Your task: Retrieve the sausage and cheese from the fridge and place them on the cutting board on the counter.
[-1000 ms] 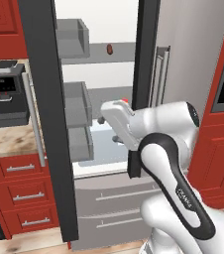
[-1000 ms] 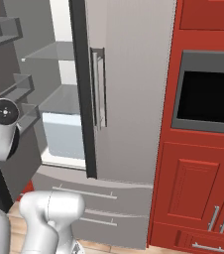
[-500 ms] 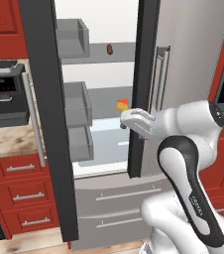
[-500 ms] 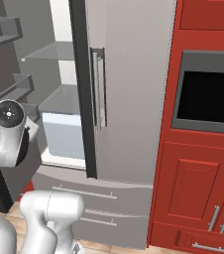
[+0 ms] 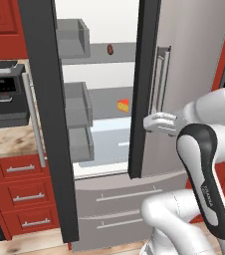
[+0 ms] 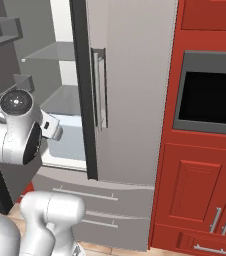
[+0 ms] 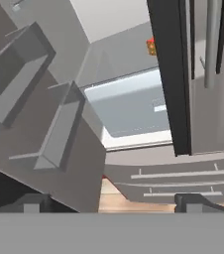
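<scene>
One tall grey-silver French-door fridge stands with its left door swung open and its right door shut; one vertical bar handle shows on the right door and two bottom drawers lie below. Inside the fridge, one small dark reddish-brown sausage rests on the upper grey shelf, and one small yellow-orange cheese wedge with a red edge sits on the shelf below it, close to the dark edge of the right door. Three grey bins hang stacked on the inner face of the open left door. To the left of the fridge, one black coffee machine stands on the beige-brown marbled stone counter. The white arm bends in front of the shut right door, its two-finger gripper level with the cheese shelf, outside the fridge, jaws spread wide and holding nothing.
</scene>
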